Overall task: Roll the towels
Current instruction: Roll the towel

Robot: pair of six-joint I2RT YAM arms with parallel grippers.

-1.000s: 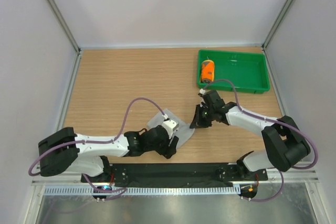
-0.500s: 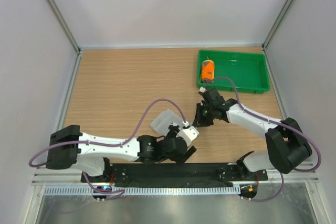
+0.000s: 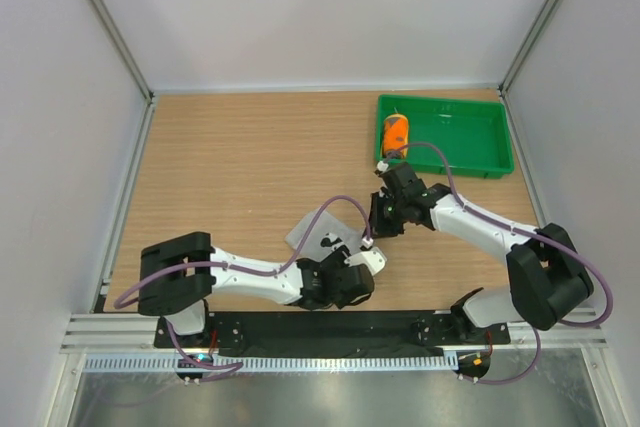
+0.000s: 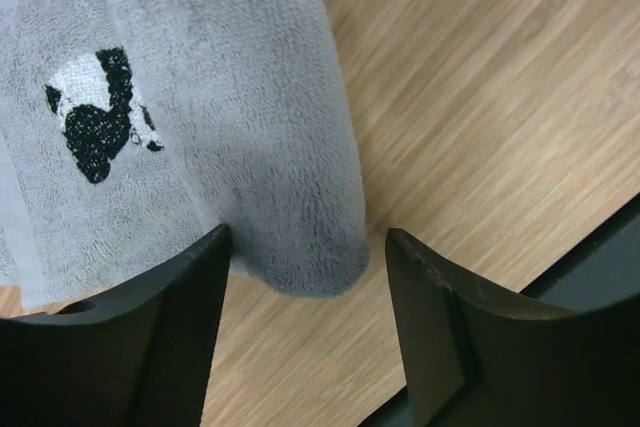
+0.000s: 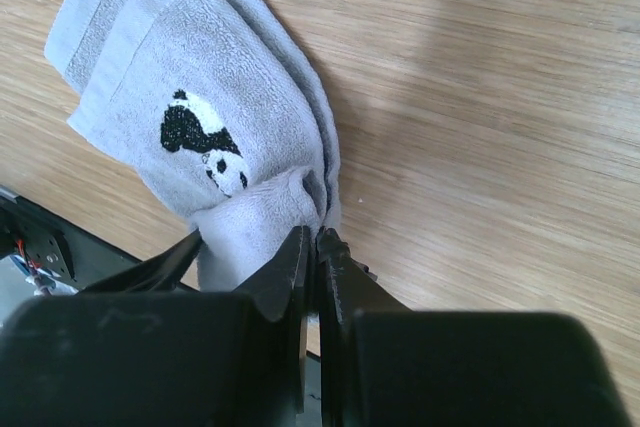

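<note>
Claws at the grey towel (image 3: 312, 229), lower middle of the table (image 3: 230, 167).
The left claw (image 4: 307, 239) gapes astride its corner; the right claw (image 5: 315, 242) pinches its edge. The orange towel (image 3: 396, 133) lies rolled in the green tray (image 3: 470, 142), upper right.

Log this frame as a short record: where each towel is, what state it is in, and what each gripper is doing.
grey towel: folded, lying on the table, panda print facing up, not yet rolled
orange towel: rolled up, at the left end of the green tray
left gripper: open, straddling one end of the grey towel
right gripper: shut, apparently pinching the grey towel's bunched edge
task status: one towel rolled, one left
</note>
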